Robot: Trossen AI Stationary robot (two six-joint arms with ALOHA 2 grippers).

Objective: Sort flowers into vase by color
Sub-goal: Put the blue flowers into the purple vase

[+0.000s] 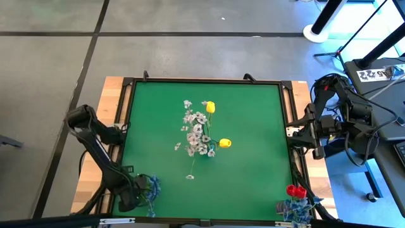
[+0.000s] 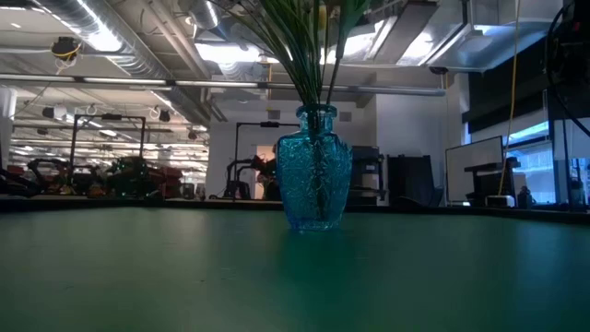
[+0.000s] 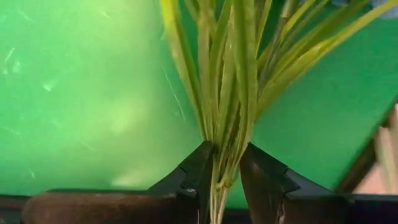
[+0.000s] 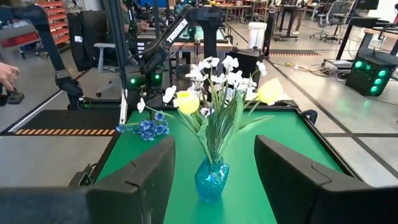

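Left end effector [image 3: 225, 180] clamped on thin green stems [image 3: 227, 93] | right end effector [image 4: 214, 180] apart

I see white sprigs [image 1: 195, 130] and two yellow buds [image 1: 211, 107] standing upright in the blue glass vase [image 4: 211, 179] at mid-table. A blue cluster [image 1: 152, 185] sits at the near left corner, its green stems pinched together, and red buds [image 1: 295, 191] at the near right.

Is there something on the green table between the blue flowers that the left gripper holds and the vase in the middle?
Nothing visible does. The left gripper is closed on the stems of the blue flowers at the table's near-left corner, and only bare green surface lies between them and the blue glass vase. The white and yellow flowers already fill its mouth.
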